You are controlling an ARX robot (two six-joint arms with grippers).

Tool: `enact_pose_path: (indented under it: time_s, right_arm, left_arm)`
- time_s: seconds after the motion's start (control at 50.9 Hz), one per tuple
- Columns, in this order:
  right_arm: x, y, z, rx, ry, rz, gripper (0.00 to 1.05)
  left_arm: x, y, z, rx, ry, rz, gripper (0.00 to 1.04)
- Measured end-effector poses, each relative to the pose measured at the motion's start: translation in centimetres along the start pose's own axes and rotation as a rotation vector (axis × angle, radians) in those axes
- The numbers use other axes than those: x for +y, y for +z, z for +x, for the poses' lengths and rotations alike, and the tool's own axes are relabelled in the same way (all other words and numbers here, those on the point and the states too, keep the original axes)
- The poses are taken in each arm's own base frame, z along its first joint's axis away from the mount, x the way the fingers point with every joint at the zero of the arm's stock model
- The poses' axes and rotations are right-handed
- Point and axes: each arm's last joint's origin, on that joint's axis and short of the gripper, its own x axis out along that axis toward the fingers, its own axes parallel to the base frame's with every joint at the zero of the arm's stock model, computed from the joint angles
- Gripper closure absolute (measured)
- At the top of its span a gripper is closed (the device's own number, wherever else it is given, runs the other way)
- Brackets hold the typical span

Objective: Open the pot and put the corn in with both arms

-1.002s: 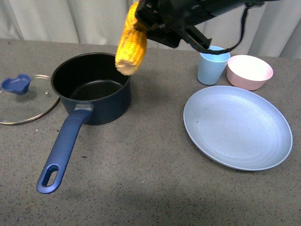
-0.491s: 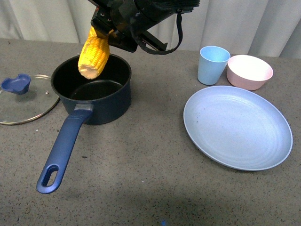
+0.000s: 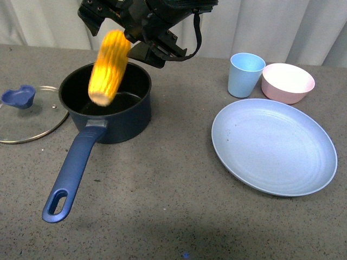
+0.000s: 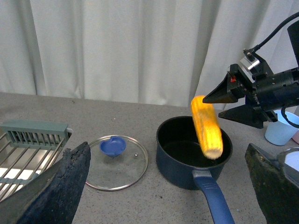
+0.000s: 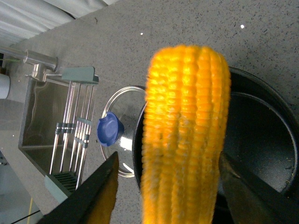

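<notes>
— Above the pot (image 3: 122,122), what is the corn (image 3: 109,67) doing?
— It is hanging nearly upright in mid-air and showing blurred, with its lower end lying over the pot's black inside.
— Is the right gripper (image 4: 211,106) squeezing it?
— No. Its jaws are standing wide apart. In the right wrist view the cob is passing between the two fingers (image 5: 98,198) with a gap showing on each side, so nothing is gripping it.
— And the left gripper (image 4: 167,147)?
— It is staying spread and empty, hovering well apart from the pot and facing it across the table (image 3: 173,206).
— Where is the lid (image 3: 27,127) resting?
— It is lying flat on the table just beside the pot, on the robot's left, blue knob up.
— What is sitting on the other side?
— A pale blue cup (image 3: 245,74) and a pink bowl (image 3: 287,82) are standing side by side behind a large blue plate (image 3: 274,146).
</notes>
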Motion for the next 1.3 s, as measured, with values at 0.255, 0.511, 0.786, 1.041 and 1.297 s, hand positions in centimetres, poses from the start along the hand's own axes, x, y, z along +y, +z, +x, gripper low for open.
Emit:
enact_pose_path:
  time_s: [0.255, 0.511, 0.786, 1.041, 1.297]
  right_arm:
    - [-0.3, 0.1, -0.1, -0.029, -0.017, -0.005, 0.1]
    - [-1.5, -0.3, -4.2, -0.281, -0.224, -0.194, 0.09]
    - [-5.0, -0.9, -12.1, -0.455, -0.403, -0.24, 0.09]
    - [-8.0, -3.9, -18.4, -0.545, -0.549, -0.301, 0.09]
    - [-10.0, -7.4, -23.8, -0.588, -0.599, -0.286, 0.09]
  left_arm:
    - [0.0, 0.0, 0.0, 0.0, 0.0, 0.0, 0.07]
    - [0.0, 0.0, 0.0, 0.0, 0.0, 0.0, 0.07]
    - [0.0, 0.0, 0.0, 0.0, 0.0, 0.0, 0.07]
    - [0.0, 0.0, 0.0, 0.0, 0.0, 0.0, 0.07]
    - [0.0, 0.0, 0.0, 0.0, 0.0, 0.0, 0.07]
